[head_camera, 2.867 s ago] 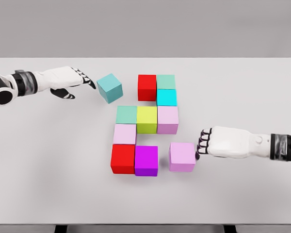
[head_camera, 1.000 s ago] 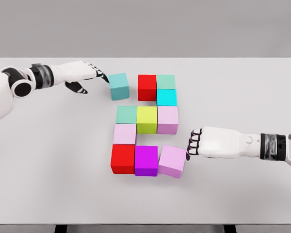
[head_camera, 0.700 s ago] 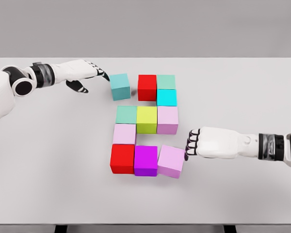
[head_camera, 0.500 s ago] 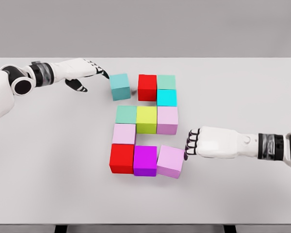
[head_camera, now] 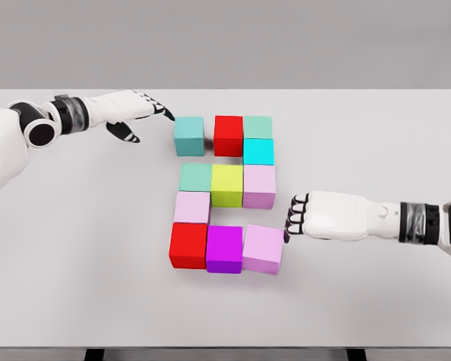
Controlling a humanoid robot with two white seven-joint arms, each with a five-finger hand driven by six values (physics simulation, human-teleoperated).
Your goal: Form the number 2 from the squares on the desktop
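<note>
Coloured cubes lie on the white table [head_camera: 83,256] in a blocky figure. The top row holds a teal cube [head_camera: 189,135], a red cube [head_camera: 228,134] and a green cube [head_camera: 257,126], with a cyan cube [head_camera: 258,151] below the green one. The middle row is green [head_camera: 196,177], yellow [head_camera: 227,185] and pink [head_camera: 259,185]. A pale pink cube [head_camera: 192,207] sits under it at left. The bottom row is red [head_camera: 189,245], magenta [head_camera: 225,249] and a pink cube [head_camera: 261,249]. My left hand [head_camera: 139,109] is open, fingertips at the teal cube's left side. My right hand [head_camera: 295,216], fingers curled, touches the pink cube's right edge.
Bare table surface stretches to the left, right and front of the cubes. The table's front edge runs along the bottom of the view, with dark legs showing beneath it.
My left hand has pushed the teal cube right and squared it, close to the red cube. My right hand has pushed the bottom pink cube left against the magenta one and straightened it.
</note>
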